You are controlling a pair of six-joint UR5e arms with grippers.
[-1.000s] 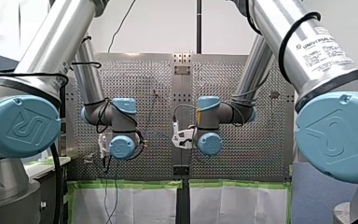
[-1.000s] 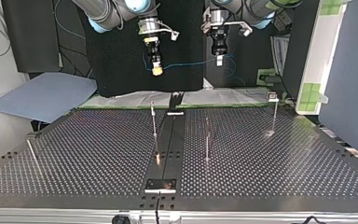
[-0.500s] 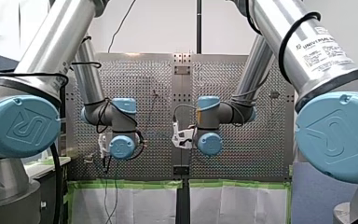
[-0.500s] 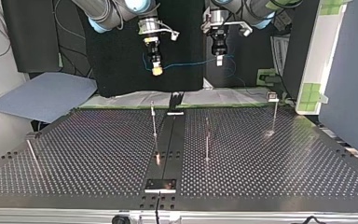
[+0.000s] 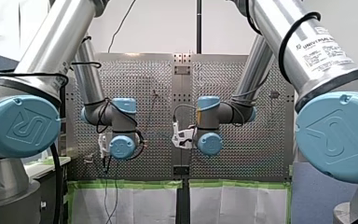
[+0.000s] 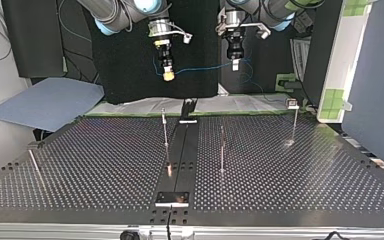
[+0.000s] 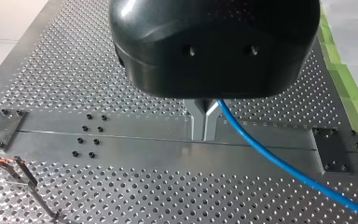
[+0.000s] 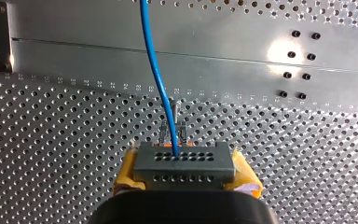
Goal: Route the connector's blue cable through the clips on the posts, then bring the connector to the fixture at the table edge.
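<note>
A grey connector (image 8: 185, 169) sits clamped between the yellow pads of my right gripper (image 8: 185, 161), which is shut on it. Its blue cable (image 8: 150, 56) leads away ahead of the fingers, over a thin post with a clip (image 8: 173, 125) on the plate below. My left gripper (image 7: 204, 133) has its metal fingers shut on the blue cable (image 7: 279, 161), which trails off beside them. In the top view both grippers hang high behind the table's far edge, my right gripper (image 6: 168, 75) at left, my left gripper (image 6: 235, 64) at right, with the cable (image 6: 205, 66) strung between them.
Thin posts (image 6: 164, 129) (image 6: 222, 150) (image 6: 294, 120) stand on the perforated table (image 6: 105, 165). A black fixture (image 6: 188, 107) sits at the far end of the centre rail, a small plate (image 6: 172, 198) at the near end. Another clip post (image 7: 16, 170) shows beside my left gripper.
</note>
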